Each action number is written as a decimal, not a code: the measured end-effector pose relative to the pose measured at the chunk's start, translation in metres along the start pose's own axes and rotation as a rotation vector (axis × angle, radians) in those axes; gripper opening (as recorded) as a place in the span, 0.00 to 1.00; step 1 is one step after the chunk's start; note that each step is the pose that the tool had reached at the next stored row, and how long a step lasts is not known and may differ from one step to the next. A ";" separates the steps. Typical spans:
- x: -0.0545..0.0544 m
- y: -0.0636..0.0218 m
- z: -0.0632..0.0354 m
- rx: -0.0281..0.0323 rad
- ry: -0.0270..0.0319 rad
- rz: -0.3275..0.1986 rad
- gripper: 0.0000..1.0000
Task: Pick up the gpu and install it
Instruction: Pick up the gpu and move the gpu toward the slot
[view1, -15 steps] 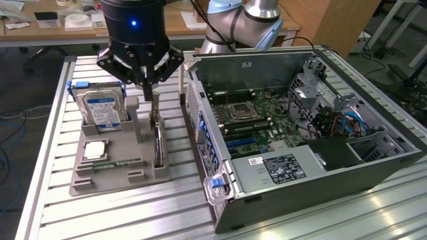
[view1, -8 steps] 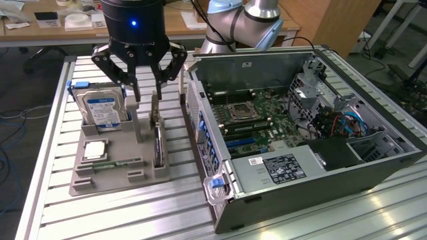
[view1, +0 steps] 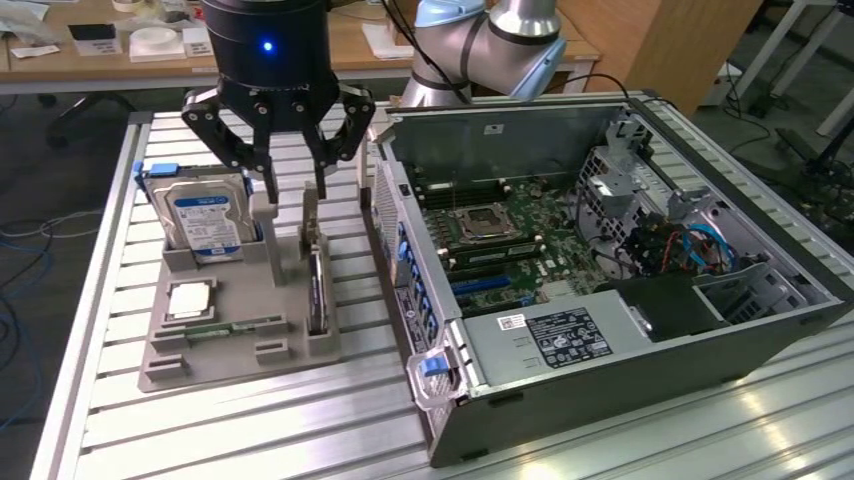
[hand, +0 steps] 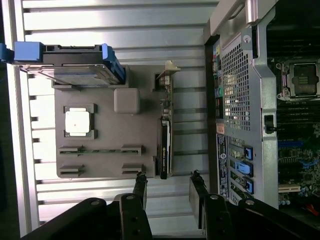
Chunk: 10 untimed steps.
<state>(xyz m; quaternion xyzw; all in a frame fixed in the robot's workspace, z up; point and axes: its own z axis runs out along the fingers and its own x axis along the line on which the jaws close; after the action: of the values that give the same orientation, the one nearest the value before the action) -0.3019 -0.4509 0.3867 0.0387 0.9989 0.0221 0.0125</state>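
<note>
Jaws spread wide, gripper (view1: 294, 192) hovering above the gray holder (view1: 227, 355). The gpu (view1: 316, 290) stands on edge in that holder, on the side facing the open PC case (view1: 694, 350). Not grasped, not installed yet.

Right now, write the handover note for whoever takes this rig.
Hand: open and empty, poised over the gpu; whether a fingertip touches it cannot be told.
Gpu: standing on edge in its slot of the grey tray, on the side nearest the open case.
Done: nothing of the job shows; the card is neither lifted nor gripped.
Left: both the pickup and the install in the case.
</note>
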 end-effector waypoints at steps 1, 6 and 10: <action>0.000 0.0000 0.0000 0.0000 0.0000 0.000 0.47; 0.000 0.0000 0.0000 0.0000 0.0000 0.000 0.47; 0.000 0.0000 0.0000 0.0000 0.0000 0.000 0.47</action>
<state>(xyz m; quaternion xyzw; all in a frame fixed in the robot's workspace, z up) -0.3019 -0.4508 0.3867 0.0387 0.9989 0.0221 0.0125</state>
